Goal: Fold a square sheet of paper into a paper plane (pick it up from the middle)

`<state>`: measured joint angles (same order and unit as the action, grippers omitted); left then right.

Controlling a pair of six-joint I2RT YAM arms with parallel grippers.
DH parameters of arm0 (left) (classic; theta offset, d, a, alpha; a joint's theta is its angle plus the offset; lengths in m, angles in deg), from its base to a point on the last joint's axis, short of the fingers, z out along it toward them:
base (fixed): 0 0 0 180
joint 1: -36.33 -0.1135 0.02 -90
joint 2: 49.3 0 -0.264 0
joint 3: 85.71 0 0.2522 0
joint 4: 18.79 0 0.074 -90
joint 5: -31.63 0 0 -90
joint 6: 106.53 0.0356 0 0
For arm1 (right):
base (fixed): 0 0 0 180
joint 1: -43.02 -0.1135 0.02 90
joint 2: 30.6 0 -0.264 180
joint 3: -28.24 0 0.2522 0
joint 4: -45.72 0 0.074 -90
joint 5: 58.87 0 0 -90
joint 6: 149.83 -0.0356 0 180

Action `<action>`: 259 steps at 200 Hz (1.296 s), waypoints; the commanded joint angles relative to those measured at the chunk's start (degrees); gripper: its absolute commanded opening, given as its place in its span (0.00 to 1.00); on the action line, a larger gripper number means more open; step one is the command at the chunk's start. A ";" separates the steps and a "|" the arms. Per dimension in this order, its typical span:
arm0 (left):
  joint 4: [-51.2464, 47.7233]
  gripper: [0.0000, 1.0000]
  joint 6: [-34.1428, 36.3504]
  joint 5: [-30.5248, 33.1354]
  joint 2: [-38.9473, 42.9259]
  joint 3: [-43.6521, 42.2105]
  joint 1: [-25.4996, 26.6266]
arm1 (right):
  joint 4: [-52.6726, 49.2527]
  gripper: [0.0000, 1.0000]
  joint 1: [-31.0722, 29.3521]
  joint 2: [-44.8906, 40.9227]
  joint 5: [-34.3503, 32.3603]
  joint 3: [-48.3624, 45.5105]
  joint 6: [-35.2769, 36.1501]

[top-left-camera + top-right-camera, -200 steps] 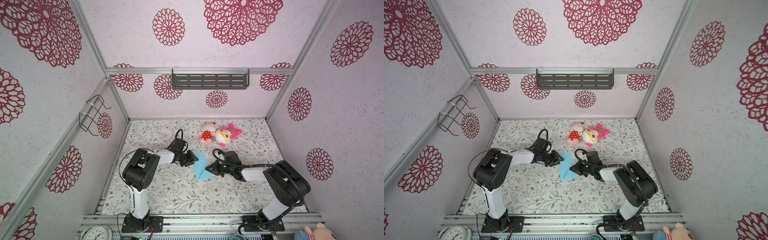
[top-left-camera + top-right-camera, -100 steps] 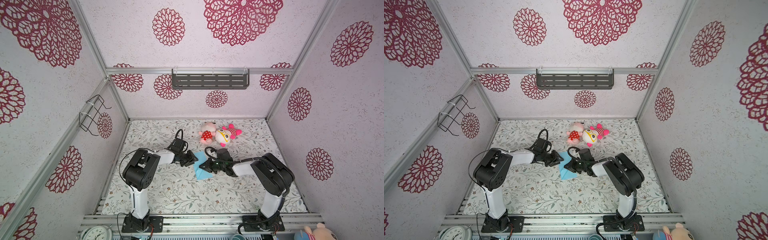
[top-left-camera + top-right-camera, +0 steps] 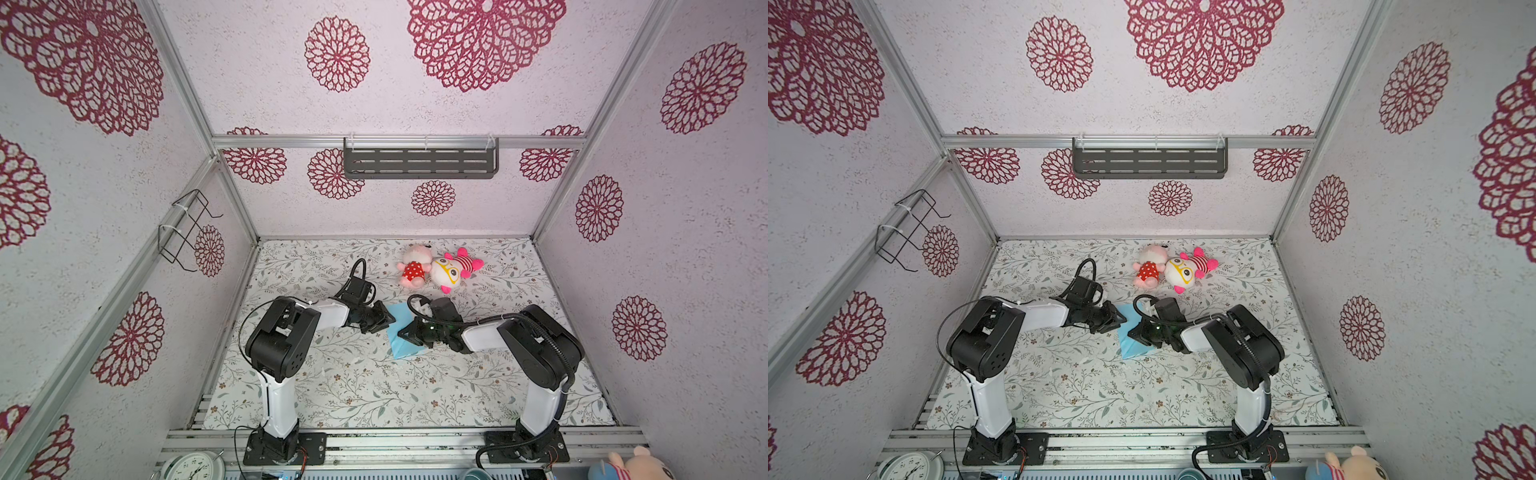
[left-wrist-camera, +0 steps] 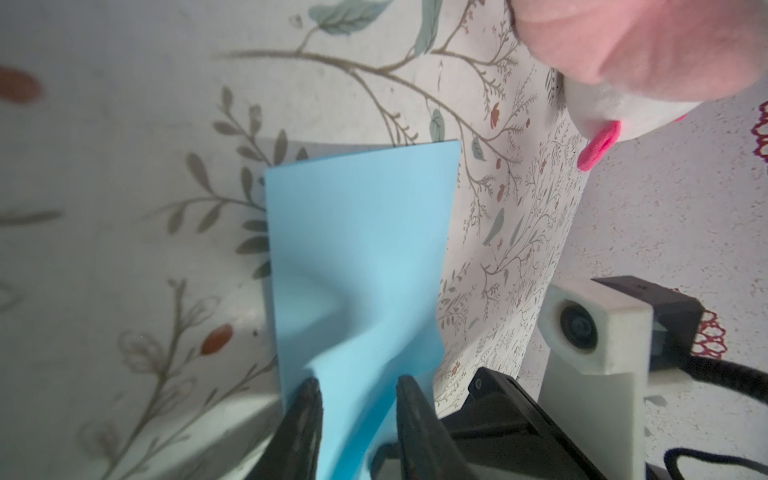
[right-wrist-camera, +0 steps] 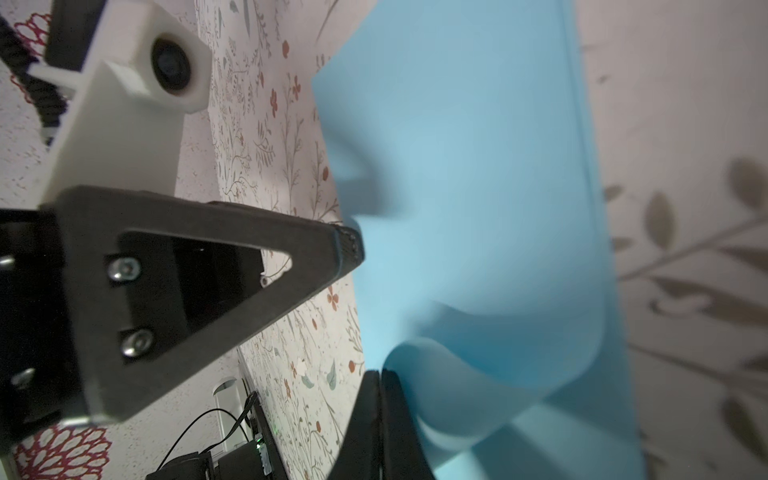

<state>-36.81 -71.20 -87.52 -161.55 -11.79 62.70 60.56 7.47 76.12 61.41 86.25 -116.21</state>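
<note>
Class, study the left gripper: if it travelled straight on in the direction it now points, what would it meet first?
The light-blue sheet of paper: in the left wrist view its edge lies between the open fingers of the left gripper, so it would likely push into the sheet at once.

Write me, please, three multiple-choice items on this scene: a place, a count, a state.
1. The blue paper lies: A front corner; B between left pincer and right pincer; C back edge.
2. Plush toys on the floral mat: A one; B four; C two.
3. The right pincer's jaws: A closed together; B wide apart; C out of sight.
Answers: B, both top views show it there; C, two lie side by side; A, the right wrist view shows them pressed together.
</note>
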 commanded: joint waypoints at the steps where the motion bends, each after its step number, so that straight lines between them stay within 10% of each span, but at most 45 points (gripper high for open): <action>1: -6.48 0.34 0.53 6.36 -3.85 -2.33 0.25 | -0.50 0.07 -0.20 -0.15 -1.63 0.89 1.98; 259: -6.46 0.35 0.62 5.68 -4.21 -2.07 0.26 | -0.74 0.09 -0.31 2.22 2.54 2.55 4.26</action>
<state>-36.81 -71.13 -87.56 -161.55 -11.77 62.70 57.93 7.45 77.58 63.57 87.54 -111.94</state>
